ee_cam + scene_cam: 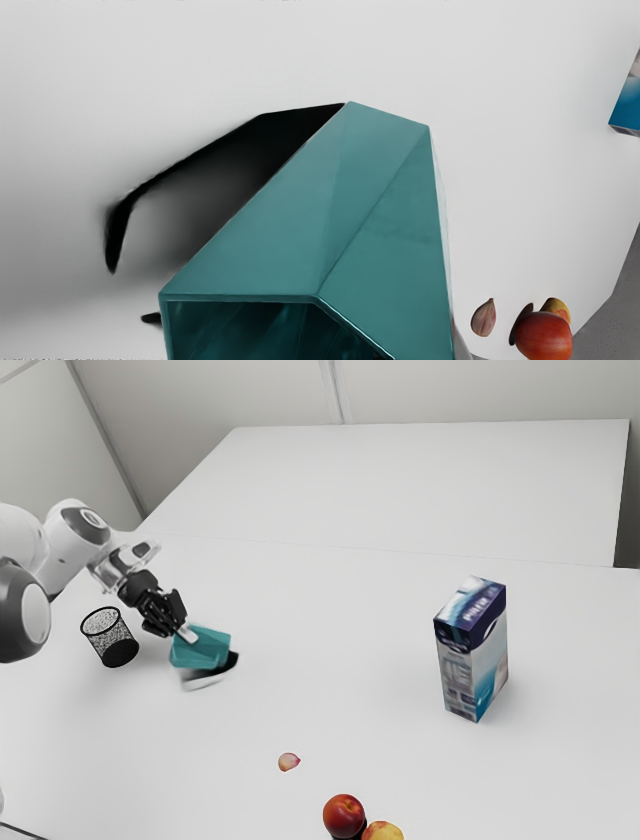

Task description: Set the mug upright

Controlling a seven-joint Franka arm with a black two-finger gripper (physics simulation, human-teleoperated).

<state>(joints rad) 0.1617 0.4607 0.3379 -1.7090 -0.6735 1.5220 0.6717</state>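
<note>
Tilted on its side, the teal mug (203,649) is at the exterior view's left, its mouth end toward the hand and seemingly raised over a dark shadow. My gripper (187,632) is at that mouth end and looks shut on the mug's wall; the mug hides part of the contact. From the wrist view, the faceted teal mug (310,220) shows its outer sides and part of its hollow inside, with the shadow beside it. The handle cannot be made out.
A black mesh cup (112,640) stands close to the hand. Farther off is a tall blue and white carton (475,650). A garlic clove (288,761), a red fruit (343,815) and a yellowish fruit (383,832) lie near the exterior view's bottom edge.
</note>
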